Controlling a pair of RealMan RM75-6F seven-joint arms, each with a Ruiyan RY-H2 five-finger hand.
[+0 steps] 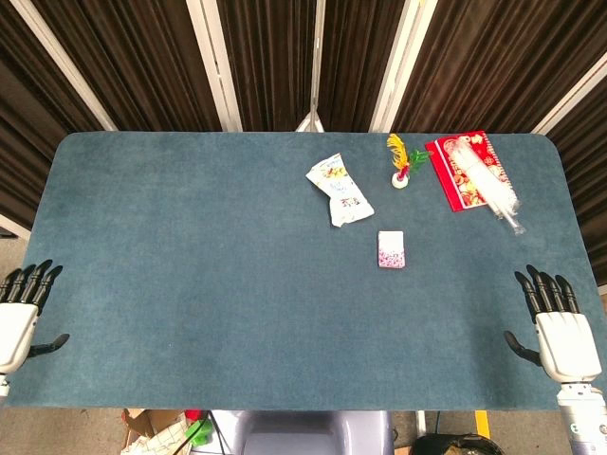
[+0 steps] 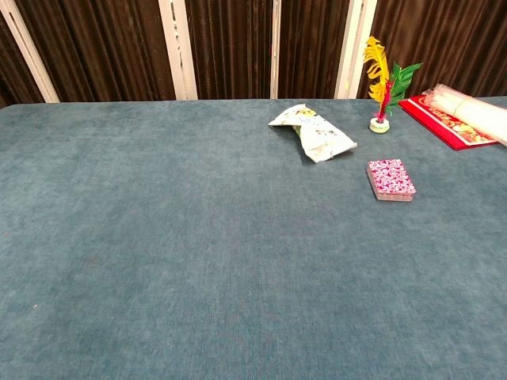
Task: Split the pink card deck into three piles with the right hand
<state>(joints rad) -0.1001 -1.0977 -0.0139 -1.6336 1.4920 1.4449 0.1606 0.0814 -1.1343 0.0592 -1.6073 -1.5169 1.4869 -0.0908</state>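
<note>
Right hand (image 1: 561, 322) at near right table edge, fingers spread apart, empty. Left hand (image 1: 21, 311) at near left edge, likewise spread, empty. Pink card deck (image 1: 391, 248) flat on blue table (image 1: 209, 275), one stack, right of centre, just below crumpled white packet (image 1: 340, 189).

Table (image 1: 190, 284): you see matt blue felt-like cloth.
Card deck (image 1: 391, 248): glossy pink printed card.
Snack bag (image 1: 340, 190): crinkled shiny plastic.
Hands (image 1: 566, 341): smooth white plastic shells with black fingers (image 1: 542, 289).
Curtains (image 1: 142, 57): dark pleated cloth.
</note>
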